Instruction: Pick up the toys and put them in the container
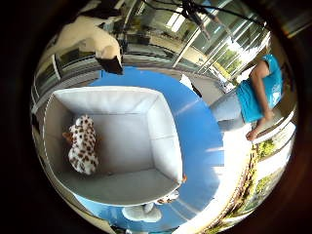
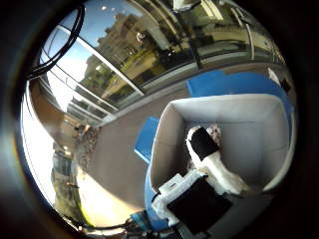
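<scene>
Hand [image 2: 209,169] above white container [image 1: 161,109], fingers straight and loose, holding nothing. Spotted plush toy [image 1: 83,144] lies on container floor by one wall. Container sits on blue table [image 1: 200,131]. Another toy [image 1: 141,212] outside, beside container wall.

Toys [image 1: 148,210] outside container [image 1: 165,146] half hidden by its wall; robot hand [image 2: 212,164] covers spotted toy [image 2: 215,132].
</scene>
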Available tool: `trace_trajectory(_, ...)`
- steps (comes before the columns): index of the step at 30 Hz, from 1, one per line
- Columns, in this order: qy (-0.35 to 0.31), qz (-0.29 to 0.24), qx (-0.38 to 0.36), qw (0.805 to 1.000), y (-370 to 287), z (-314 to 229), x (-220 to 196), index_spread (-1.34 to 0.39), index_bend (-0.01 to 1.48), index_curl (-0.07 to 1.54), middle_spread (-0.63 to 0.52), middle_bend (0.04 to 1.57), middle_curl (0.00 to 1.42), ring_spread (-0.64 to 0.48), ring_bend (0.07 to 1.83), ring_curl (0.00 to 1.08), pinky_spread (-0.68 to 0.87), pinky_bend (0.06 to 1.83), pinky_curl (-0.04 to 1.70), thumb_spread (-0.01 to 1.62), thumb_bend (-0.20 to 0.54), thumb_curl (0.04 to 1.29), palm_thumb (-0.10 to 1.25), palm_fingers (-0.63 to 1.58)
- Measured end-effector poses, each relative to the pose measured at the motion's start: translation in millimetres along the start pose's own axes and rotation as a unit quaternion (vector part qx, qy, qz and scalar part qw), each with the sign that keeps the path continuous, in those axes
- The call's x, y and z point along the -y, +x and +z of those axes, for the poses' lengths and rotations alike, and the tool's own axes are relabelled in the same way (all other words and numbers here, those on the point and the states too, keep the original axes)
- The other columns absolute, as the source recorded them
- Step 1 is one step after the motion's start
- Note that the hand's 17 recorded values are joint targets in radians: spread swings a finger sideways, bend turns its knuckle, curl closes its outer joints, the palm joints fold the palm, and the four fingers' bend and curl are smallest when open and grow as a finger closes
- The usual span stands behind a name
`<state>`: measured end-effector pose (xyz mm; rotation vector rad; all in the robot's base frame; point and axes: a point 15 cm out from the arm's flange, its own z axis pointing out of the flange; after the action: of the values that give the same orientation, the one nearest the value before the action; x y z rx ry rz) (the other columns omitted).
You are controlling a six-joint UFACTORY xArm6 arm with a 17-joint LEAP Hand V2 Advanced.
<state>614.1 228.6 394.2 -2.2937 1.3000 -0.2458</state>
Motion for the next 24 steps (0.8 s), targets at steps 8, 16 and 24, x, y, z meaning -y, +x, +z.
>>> trace_trajectory(8, -0.083, 0.016, -0.013, 0.996, 95, -60, -76, -0.3, 0.14, 0.44, 0.03, 0.23, 0.39, 0.28, 0.65, 0.32, 0.53, 1.0, 0.43, 1.09, -0.036, 0.44, 0.56, 0.12)
trace_trajectory(16, -0.139, 0.068, -0.018, 0.988, 164, -52, -134, -0.17, 0.15, 0.35, 0.05, 0.22, 0.38, 0.29, 0.63, 0.3, 0.53, 0.96, 0.38, 1.09, -0.032, 0.41, 0.54, 0.14)
trace_trajectory(24, -0.194, 0.104, 0.005, 0.975, 194, 20, -177, -0.13, 0.16, 0.32, 0.07, 0.19, 0.37, 0.29, 0.6, 0.29, 0.53, 0.94, 0.34, 1.1, -0.031, 0.39, 0.54, 0.15)
